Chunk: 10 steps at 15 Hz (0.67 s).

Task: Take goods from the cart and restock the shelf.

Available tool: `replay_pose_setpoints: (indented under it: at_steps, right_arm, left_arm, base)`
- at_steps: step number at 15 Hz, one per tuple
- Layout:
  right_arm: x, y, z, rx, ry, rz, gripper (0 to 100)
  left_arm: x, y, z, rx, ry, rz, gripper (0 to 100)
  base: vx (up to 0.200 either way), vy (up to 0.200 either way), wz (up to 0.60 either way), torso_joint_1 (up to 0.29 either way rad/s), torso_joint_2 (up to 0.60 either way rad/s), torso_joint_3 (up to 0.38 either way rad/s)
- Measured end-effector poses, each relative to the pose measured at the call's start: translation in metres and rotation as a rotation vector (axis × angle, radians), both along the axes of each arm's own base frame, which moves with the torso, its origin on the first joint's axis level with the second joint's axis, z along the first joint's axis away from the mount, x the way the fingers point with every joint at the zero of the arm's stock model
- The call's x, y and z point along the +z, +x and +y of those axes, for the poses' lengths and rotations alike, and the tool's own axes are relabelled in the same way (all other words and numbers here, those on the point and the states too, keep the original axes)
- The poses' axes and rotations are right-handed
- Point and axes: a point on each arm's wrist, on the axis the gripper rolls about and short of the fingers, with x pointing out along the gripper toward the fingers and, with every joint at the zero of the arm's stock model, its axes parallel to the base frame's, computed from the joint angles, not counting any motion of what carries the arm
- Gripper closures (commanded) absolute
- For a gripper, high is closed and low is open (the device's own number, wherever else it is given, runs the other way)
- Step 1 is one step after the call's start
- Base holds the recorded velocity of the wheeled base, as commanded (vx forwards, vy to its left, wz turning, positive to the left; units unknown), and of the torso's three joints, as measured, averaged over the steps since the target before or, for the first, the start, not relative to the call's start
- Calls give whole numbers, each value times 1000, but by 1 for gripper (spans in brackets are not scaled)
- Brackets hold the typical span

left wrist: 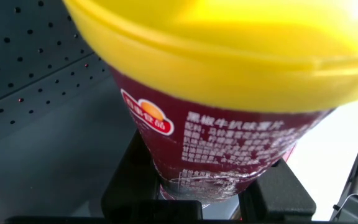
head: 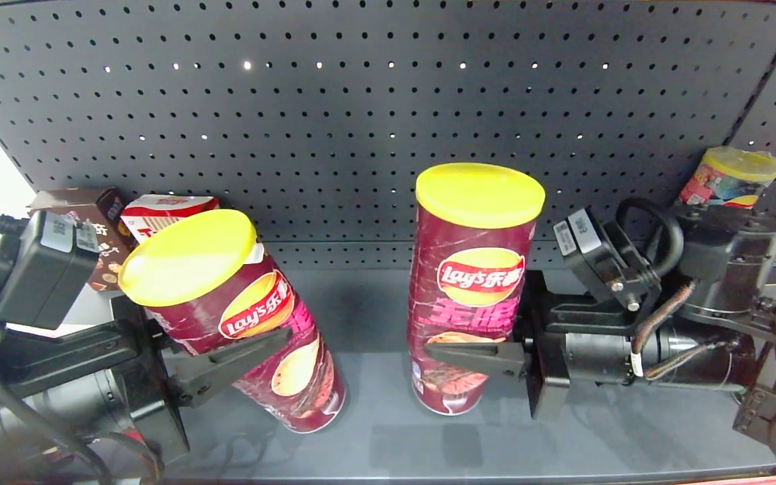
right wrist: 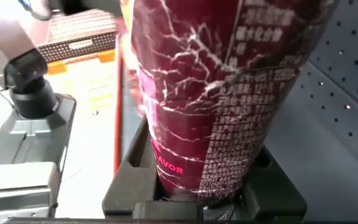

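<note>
Evidently to stand them side by side, the right tool [head: 463,345] clamps a chip can [head: 479,276] upright on the shelf [head: 374,438], while at its nine o'clock the left tool [head: 248,340] grips a second can [head: 192,259], lid tilted toward ten o'clock, base seemingly not yet flat.

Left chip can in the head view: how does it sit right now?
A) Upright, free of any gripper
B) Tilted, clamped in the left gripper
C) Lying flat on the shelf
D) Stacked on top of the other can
B: the left can leans with its top toward the robot's left, and the left gripper has its jaws shut on its side. The right can stands upright in the right gripper.
</note>
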Motion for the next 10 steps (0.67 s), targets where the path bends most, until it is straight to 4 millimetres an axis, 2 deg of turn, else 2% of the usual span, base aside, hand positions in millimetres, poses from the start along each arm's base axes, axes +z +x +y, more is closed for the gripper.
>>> replay_pose_setpoints:
  at_steps: [4, 10]
  right_arm:
    - [-16, -8, -4, -2, -21, -40, 100]
    - [-35, 3, 1, -18, -41, -22, 100]
  left_arm:
    - [0, 0, 0, 0, -1, -1, 100]
    - [1, 0, 0, 2, -2, -1, 100]
  base:
    - [0, 0, 0, 0, 0, 0]
    - [0, 0, 0, 0, 0, 0]
